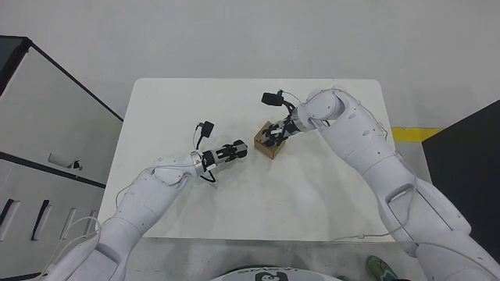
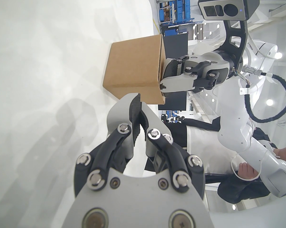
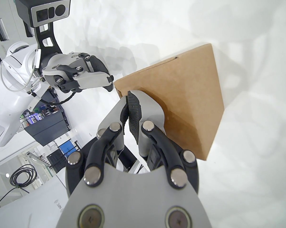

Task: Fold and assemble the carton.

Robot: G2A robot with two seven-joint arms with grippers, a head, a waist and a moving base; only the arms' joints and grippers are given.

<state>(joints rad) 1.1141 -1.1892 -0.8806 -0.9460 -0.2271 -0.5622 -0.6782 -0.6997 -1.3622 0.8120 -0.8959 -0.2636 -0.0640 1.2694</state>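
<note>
Carton [image 1: 269, 144] is standing near the middle of the table [image 1: 328, 203], its visible faces already looking closed; we are pressing the clenched fingers of our right gripper [image 3: 131, 97] against its top edge, while our left gripper [image 2: 138, 99], fingers clenched on nothing, is hovering just beside it. Only final tucking seems left.

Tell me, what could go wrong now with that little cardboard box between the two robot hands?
1. Neither hand seems to grip the carton: the right hand, shut, presses near its upper edge, so it may slide or tip on the smooth table.
2. The left hand, also shut, sits close to the same corner; the two could bump.
3. A slit shows in the carton's top, so it might spring open.
</note>
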